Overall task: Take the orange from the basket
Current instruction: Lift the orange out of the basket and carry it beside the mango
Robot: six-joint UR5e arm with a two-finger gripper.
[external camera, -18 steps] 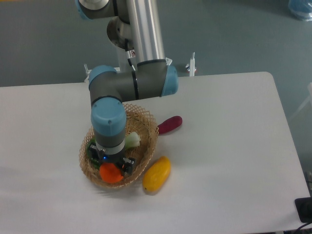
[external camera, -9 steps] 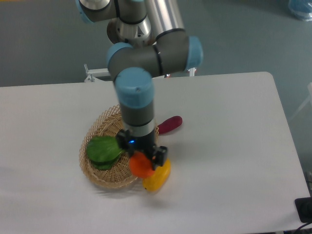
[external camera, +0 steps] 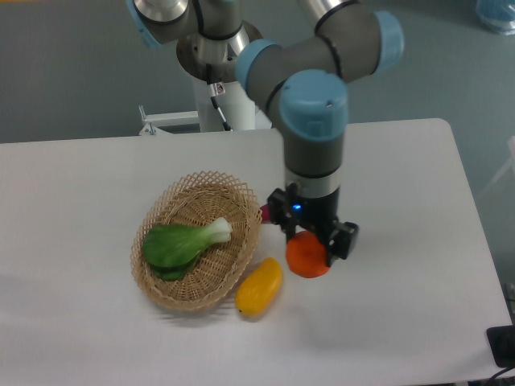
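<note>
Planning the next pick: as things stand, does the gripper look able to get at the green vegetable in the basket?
Probably not yet: the gripper is shut on the orange, though the vegetable lies uncovered in the basket.

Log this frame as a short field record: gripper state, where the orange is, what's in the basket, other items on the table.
gripper: gripper shut on the orange
orange location: out of the basket, held to its right over the table
basket contents: leafy green vegetable only
beside basket: yellow fruit on the table at its lower right rim
partly hidden: dark red item behind the arm, only an edge showing
task status: orange lifted clear of the basket
</note>
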